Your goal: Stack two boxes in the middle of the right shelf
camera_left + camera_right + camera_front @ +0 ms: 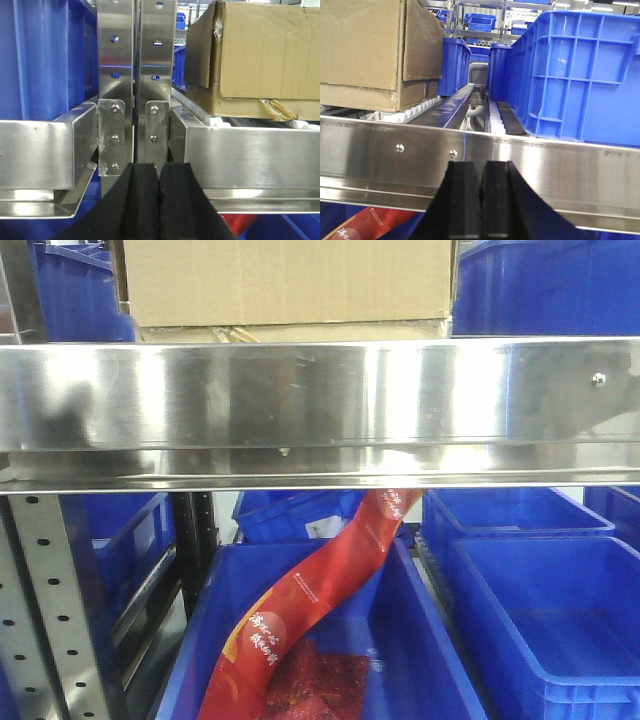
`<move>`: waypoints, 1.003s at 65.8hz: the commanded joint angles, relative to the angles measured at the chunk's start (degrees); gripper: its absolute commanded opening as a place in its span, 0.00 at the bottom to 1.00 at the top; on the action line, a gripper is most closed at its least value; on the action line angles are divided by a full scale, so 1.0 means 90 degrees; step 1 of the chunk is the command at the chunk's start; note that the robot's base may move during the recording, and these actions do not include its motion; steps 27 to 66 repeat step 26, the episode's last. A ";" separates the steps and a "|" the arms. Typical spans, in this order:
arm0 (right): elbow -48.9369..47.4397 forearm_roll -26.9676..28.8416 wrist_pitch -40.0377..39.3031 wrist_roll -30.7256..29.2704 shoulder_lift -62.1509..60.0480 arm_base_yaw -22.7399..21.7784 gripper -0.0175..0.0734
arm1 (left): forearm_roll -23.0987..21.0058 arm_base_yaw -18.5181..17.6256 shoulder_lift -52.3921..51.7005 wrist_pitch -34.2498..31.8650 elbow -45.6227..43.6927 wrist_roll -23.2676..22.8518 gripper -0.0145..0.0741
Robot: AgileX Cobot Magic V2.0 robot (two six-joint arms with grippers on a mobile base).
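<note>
Two brown cardboard boxes sit on the steel shelf (320,395), one on top of the other. The upper box (290,280) rests on the flatter lower box (300,333). In the left wrist view the upper box (265,50) and the lower box (240,106) stand at the upper right, on white rollers behind the rail. My left gripper (159,170) is shut and empty, low in front of the punched uprights (136,75). In the right wrist view the boxes (365,47) are at the upper left. My right gripper (481,170) is shut and empty, just in front of the shelf rail (560,165).
Blue plastic bins flank the boxes on the same tier, one to the left (75,290) and one to the right (580,70). Below the rail are more blue bins (540,620); the middle one holds a red printed bag (310,610). A punched upright (50,610) stands at the lower left.
</note>
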 commanded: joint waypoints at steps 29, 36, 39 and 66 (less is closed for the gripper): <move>-0.0005 0.0039 -0.0114 0.0012 -0.0025 -0.0038 0.02 | 0.0030 0.0014 -0.0029 -0.0066 -0.0007 -0.0042 0.04; -0.0005 0.0039 -0.0114 0.0012 -0.0025 -0.0038 0.02 | 0.0030 0.0014 -0.0029 -0.0066 -0.0007 -0.0042 0.04; -0.0005 0.0039 -0.0114 0.0012 -0.0025 -0.0038 0.02 | 0.0030 0.0014 -0.0029 -0.0066 -0.0007 -0.0042 0.04; -0.0005 0.0039 -0.0114 0.0012 -0.0025 -0.0038 0.02 | 0.0030 0.0014 -0.0029 -0.0066 -0.0007 -0.0042 0.04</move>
